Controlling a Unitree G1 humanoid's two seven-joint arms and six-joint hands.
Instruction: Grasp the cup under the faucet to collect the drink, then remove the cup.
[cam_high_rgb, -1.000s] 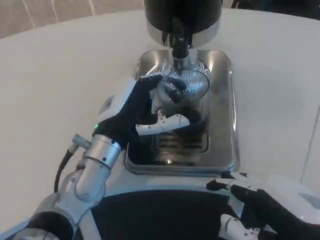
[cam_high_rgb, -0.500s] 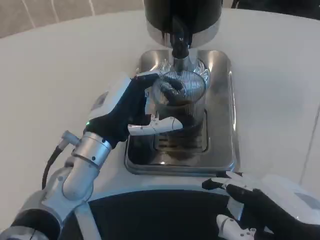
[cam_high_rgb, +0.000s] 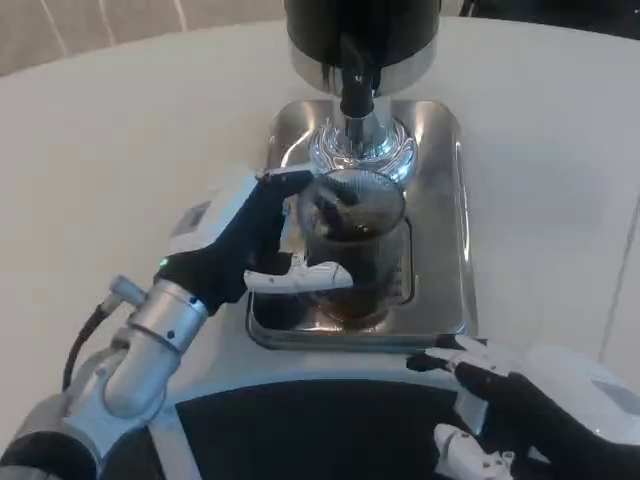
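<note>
— where's the cup (cam_high_rgb: 352, 245) right now?

— over the steel drip tray (cam_high_rgb: 440, 215), on the near side of the faucet (cam_high_rgb: 356, 88), no longer straight under it. it's a clear ribbed cup with dark drink in it.

— who has it?

— the left hand (cam_high_rgb: 255, 245). its fingers are wrapped round the cup's side, one white fingertip (cam_high_rgb: 325, 275) lying across the front of the glass, dark ones up at the rim on the faucet side.

— is the cup standing on the tray or lifted?

— i can't tell from here; it looks upright, over the tray's slotted grate.

— and the other hand?

— the right hand (cam_high_rgb: 500, 415) sits nearer than the tray, at its near right corner, apart from the cup. it holds nothing, fingers loosely spread, tips pointing toward the tray's front edge.

— what's behind the faucet?

— the black dispenser (cam_high_rgb: 360, 25), standing on a chrome foot in the tray's far end.
</note>
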